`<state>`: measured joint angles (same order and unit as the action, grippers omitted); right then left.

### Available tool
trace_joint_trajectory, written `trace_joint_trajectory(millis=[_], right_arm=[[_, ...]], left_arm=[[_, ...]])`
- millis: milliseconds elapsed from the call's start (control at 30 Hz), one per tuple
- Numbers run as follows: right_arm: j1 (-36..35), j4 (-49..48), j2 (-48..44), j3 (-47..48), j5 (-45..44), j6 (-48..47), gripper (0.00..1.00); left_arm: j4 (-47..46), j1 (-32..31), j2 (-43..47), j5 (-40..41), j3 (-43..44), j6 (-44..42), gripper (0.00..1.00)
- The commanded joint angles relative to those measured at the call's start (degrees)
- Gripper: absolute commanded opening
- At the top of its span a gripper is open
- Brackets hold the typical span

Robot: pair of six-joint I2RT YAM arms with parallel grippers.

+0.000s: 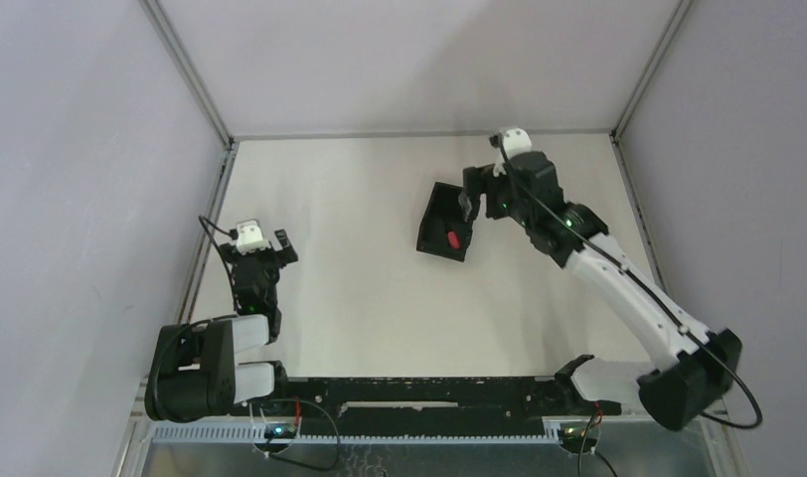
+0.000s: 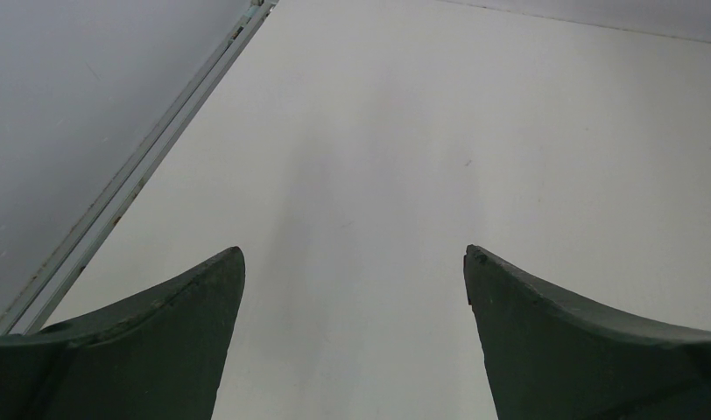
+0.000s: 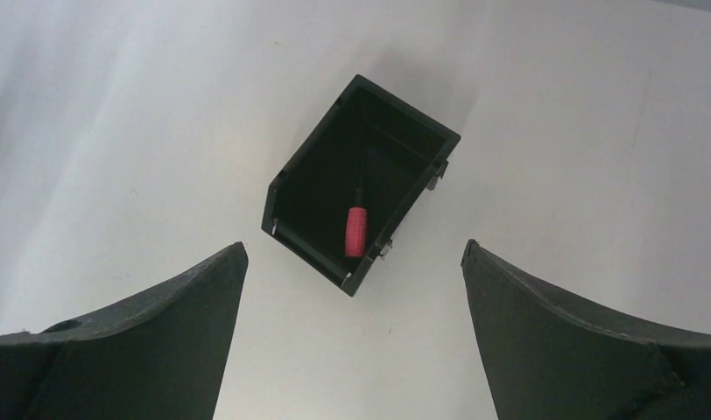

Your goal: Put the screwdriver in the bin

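The black bin stands on the white table right of centre. The screwdriver, with its red handle, lies inside the bin near its lower front side. In the right wrist view the bin sits ahead of the fingers with the screwdriver inside, its thin shaft pointing to the far wall. My right gripper is open and empty, just right of the bin and above it; it also shows in the right wrist view. My left gripper is open and empty at the far left, also in the left wrist view.
A metal frame rail runs along the table's left edge, close to the left gripper; it also shows in the left wrist view. Another rail bounds the right side. Grey walls enclose the table.
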<state>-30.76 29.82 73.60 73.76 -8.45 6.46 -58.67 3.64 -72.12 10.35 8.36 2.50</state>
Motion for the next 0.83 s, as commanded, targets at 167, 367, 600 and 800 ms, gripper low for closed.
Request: trace_joint_trajectory(millis=[167,367,600,800], right_arm=[[1.56,-18.99,-17.84,-24.35,-0.64,1.94,1.00],[3.64,-20.59,-28.12,-35.38,-3.51,5.75,1.00],[3.78,-21.46,-34.16,-45.08,-6.06,11.06,1.00],[4.16,-24.02,-35.46,-48.44,-5.35,12.40,1.00]], left_arm=[[-1.97,-0.30,-0.04,0.20,2.67,-1.01,1.00],[-2.02,-0.30,-0.02,0.13,2.67,-1.01,1.00],[-1.95,-0.22,0.01,0.18,2.65,-1.02,1.00],[-2.00,-0.28,-0.03,0.18,2.65,-1.01,1.00]])
